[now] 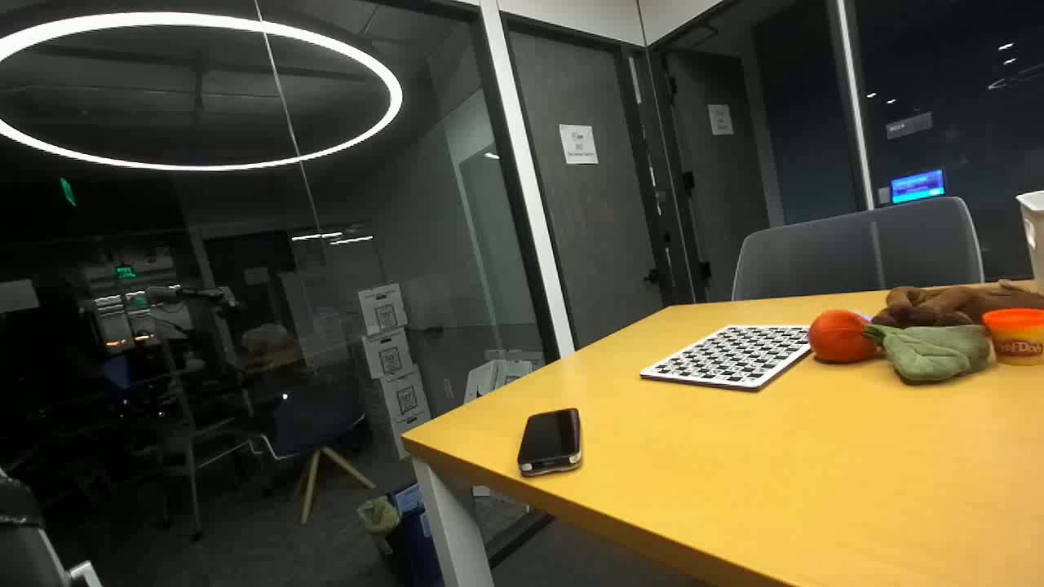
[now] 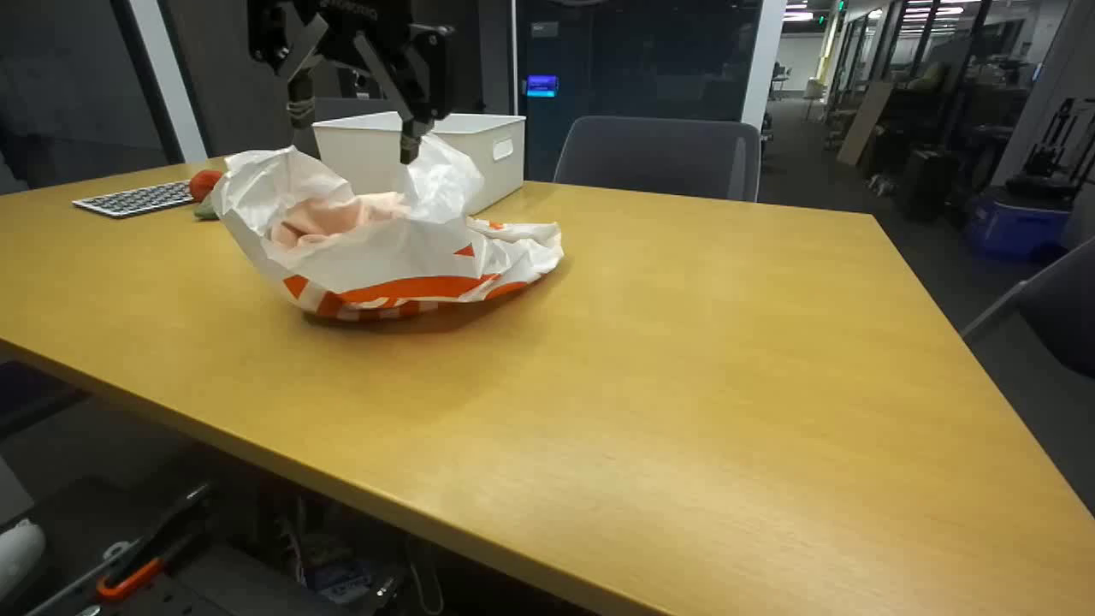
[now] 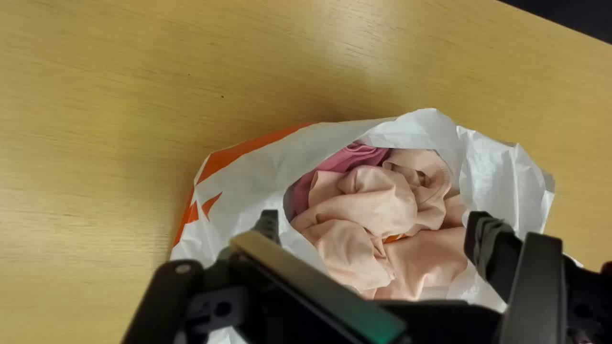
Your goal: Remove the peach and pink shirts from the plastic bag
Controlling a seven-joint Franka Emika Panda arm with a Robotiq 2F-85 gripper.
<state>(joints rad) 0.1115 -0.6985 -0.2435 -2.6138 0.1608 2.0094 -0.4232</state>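
The white plastic bag (image 2: 385, 269) with orange markings lies on the table, its mouth open upward; it also shows in the wrist view (image 3: 258, 181). The peach shirt (image 3: 373, 205) lies crumpled inside the bag's mouth, and part of it shows in an exterior view (image 2: 329, 221). The pink shirt (image 3: 351, 157) is in the bag, partly under the peach shirt at the far side of the opening; only a strip shows. My gripper (image 2: 355, 130) is open and empty just above the bag, fingers pointing down. In the wrist view its fingertips (image 3: 375, 227) stand either side of the peach shirt.
A white bin (image 2: 355, 154) stands behind the bag. A checkered board (image 1: 726, 356), a red-orange round toy (image 1: 840, 336), a green cloth leaf (image 1: 934, 352), a brown plush (image 1: 938, 306) and a Play-Doh tub (image 1: 1015, 338) lie on the table. A phone (image 1: 550, 440) lies near the table edge.
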